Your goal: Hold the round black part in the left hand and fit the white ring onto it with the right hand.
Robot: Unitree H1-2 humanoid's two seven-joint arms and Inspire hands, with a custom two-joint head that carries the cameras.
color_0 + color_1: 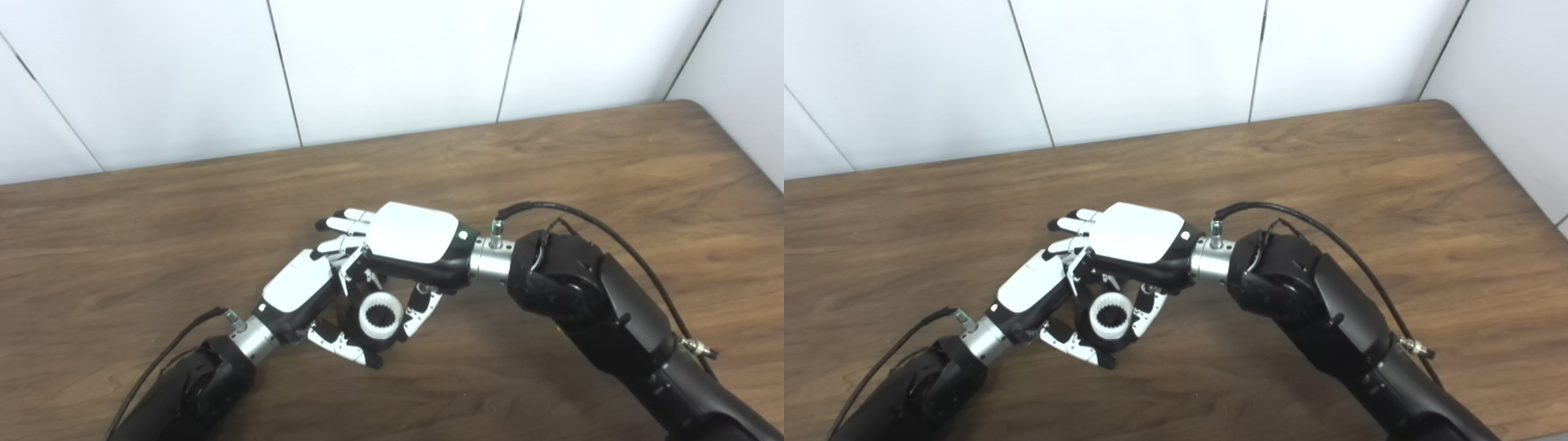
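My left hand [300,294] is low over the table, curled around the round black part [381,344], of which only a dark edge shows below the ring. The white ring [381,316], toothed on its inside, sits on top of that part, between the left thumb [340,346] and the right thumb [421,313]. My right hand [411,236] is palm down above the left hand's fingers. Its thumb and a bent finger close on the ring while its other fingers [344,222] stretch out to the left. The same group shows in the right eye view, with the ring [1110,316] in the middle.
The brown wooden table [551,165] runs to a white panelled wall [392,61] at the back and ends at the right [753,159]. My right forearm [612,306] with its black cable [588,217] crosses the lower right part.
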